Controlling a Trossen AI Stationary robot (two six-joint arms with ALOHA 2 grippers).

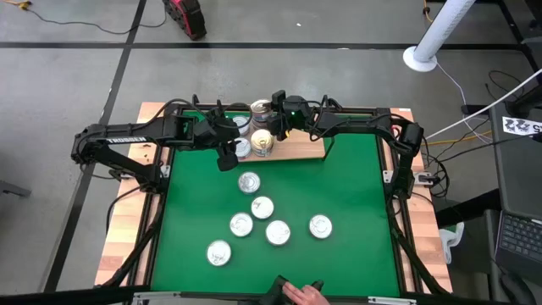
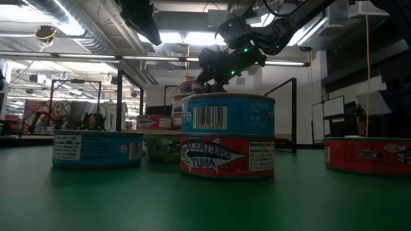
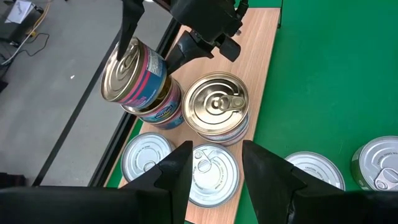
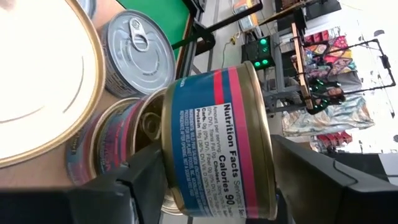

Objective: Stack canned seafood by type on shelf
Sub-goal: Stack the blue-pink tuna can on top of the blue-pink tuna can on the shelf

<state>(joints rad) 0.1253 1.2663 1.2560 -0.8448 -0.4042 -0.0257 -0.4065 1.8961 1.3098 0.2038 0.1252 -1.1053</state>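
Left wrist view: the right gripper (image 3: 146,46) has a blue-and-pink tin (image 3: 134,71) tilted over the stack (image 3: 163,107) of matching tins at the back of the shelf (image 3: 258,46), not yet seated. Main risk, as I read it: the tin sits at an angle, one edge low on the can below, so letting go now could make it slide off the stack toward the shelf's outer edge or knock the gold-lid tin (image 3: 217,106) just beside it. Needs levelling before release. Right fingers (image 4: 311,180) are spread wide and clamped on the tin's sides, one on either side of the label in the right wrist view. Left gripper (image 3: 214,165) hovers with fingers about half apart, holding nothing, directly above a silver tin (image 3: 214,174) at the shelf's near edge; another silver-lid tin (image 3: 144,158) sits just beside that one. If the left arm drops or swings it could bump these or crowd the right arm, since the two grippers are near each other. In the high view the shelf is at 12 o'clock on the green worktop (image 1: 356,195), and six loose tins (image 1: 262,207) lie from centre toward 6 o'clock, still to sort. A person's hand (image 1: 301,294) shows at the 6 o'clock edge.
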